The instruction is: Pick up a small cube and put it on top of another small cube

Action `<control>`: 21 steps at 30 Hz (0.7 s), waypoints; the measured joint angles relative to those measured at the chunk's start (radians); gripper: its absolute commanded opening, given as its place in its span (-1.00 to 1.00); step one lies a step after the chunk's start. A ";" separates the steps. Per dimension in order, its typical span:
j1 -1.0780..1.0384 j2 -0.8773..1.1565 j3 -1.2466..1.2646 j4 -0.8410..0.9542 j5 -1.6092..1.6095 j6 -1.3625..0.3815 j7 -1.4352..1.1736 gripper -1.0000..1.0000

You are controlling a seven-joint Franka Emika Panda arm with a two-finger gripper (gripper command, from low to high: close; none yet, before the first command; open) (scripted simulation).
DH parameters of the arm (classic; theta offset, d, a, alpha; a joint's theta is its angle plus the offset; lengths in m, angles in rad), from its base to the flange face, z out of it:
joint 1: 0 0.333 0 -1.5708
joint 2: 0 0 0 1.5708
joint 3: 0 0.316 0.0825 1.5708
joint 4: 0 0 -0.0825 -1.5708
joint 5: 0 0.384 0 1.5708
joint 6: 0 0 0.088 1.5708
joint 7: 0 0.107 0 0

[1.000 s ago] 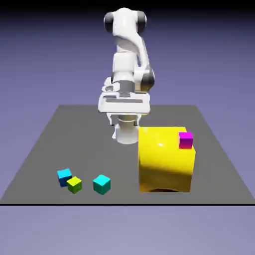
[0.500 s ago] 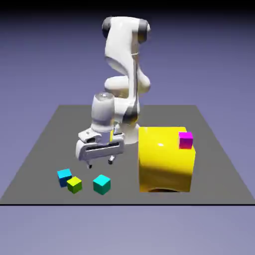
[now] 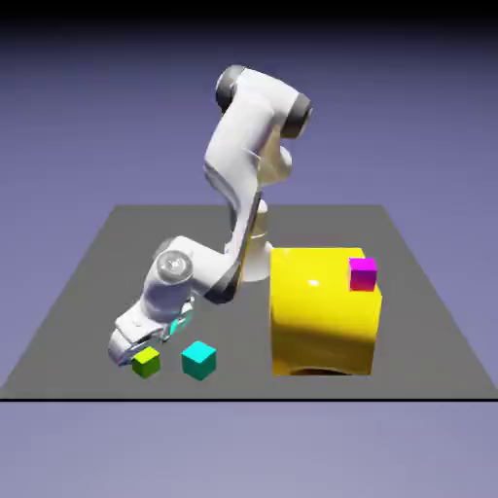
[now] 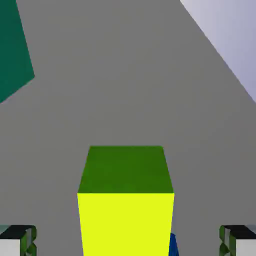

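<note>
Backdrop (image 3: 58, 117), purple-blue, sits behind the gray table (image 3: 233, 340). The white arm (image 3: 238, 131) has swung down to the lower left, bent and leaning. In the hand view, its gripper (image 4: 128, 241) is wide open, the lime cube (image 4: 126, 215) at bottom middle between the tips; the blue cube (image 4: 173, 245) barely peeks out.

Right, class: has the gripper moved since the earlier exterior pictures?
Yes: toward the camera and the exterior view's left, judged against the big yellow block; the gripper now hovers by the lime cube.

Arm reaching low; end effector (image 4: 128, 241) tilted, open.
</note>
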 measured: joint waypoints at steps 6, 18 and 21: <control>0.104 -0.141 -0.091 -0.005 -0.059 -0.144 0.027 -1.00; -0.246 -0.365 0.131 -0.173 -0.538 0.033 -0.111 -1.00; -0.341 -0.426 0.192 -0.219 -0.669 0.081 -0.148 -1.00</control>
